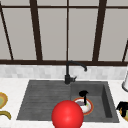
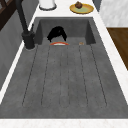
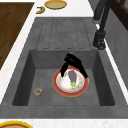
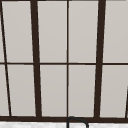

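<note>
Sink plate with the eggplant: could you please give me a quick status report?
Left hand open, spread over far rim of plate. Plate flat in basin, eggplant on it. Right hand over right counter. Red ball low in front view.

Window (image 4: pixel 67 62) with dark frame spans the wall behind the white counter (image 1: pixel 15 86); grey tiled backsplash (image 1: pixel 32 71); wooden floor (image 3: pixel 12 25).

Front and both side cameras share the sink (image 1: pixel 45 100); upper faces window (image 4: pixel 67 60).
</note>
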Controlling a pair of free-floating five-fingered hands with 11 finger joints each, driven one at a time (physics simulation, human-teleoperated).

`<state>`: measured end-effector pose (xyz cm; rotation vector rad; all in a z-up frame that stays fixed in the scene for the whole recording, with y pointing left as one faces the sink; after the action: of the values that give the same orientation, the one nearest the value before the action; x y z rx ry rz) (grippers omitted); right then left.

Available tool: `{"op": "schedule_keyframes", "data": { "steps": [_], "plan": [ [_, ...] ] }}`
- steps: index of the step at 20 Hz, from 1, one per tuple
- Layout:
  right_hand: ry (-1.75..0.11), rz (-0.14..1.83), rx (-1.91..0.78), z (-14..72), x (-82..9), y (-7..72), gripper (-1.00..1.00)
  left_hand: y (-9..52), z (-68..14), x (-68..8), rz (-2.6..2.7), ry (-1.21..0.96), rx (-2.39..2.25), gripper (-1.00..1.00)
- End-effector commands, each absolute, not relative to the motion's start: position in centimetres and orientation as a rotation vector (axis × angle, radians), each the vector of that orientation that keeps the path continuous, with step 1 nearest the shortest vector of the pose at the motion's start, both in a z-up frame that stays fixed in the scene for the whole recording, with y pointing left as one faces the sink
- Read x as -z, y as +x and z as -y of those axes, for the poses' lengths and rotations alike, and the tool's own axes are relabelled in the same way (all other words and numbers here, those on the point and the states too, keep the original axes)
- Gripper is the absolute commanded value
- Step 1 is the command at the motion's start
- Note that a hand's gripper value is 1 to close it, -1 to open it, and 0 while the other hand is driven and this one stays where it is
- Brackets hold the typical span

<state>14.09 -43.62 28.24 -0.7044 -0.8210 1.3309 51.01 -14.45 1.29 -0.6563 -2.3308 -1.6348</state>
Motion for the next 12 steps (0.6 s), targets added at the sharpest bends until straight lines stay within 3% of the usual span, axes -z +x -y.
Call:
{"op": "schedule_keyframes", "data": {
  "steps": [1, 12],
  "plan": [
    [-0.704, 0.821, -1.331, 43.6, -28.2, 14.1, 0.0, 50.2, 13.8, -3.4, 2.425, -0.608, 1.621, -1.0],
    [-0.704, 0.821, -1.331, 43.6, -28.2, 14.1, 0.0, 48.3, 9.7, -9.1, 2.457, -0.55, 1.653, -1.0]
  ]
}}
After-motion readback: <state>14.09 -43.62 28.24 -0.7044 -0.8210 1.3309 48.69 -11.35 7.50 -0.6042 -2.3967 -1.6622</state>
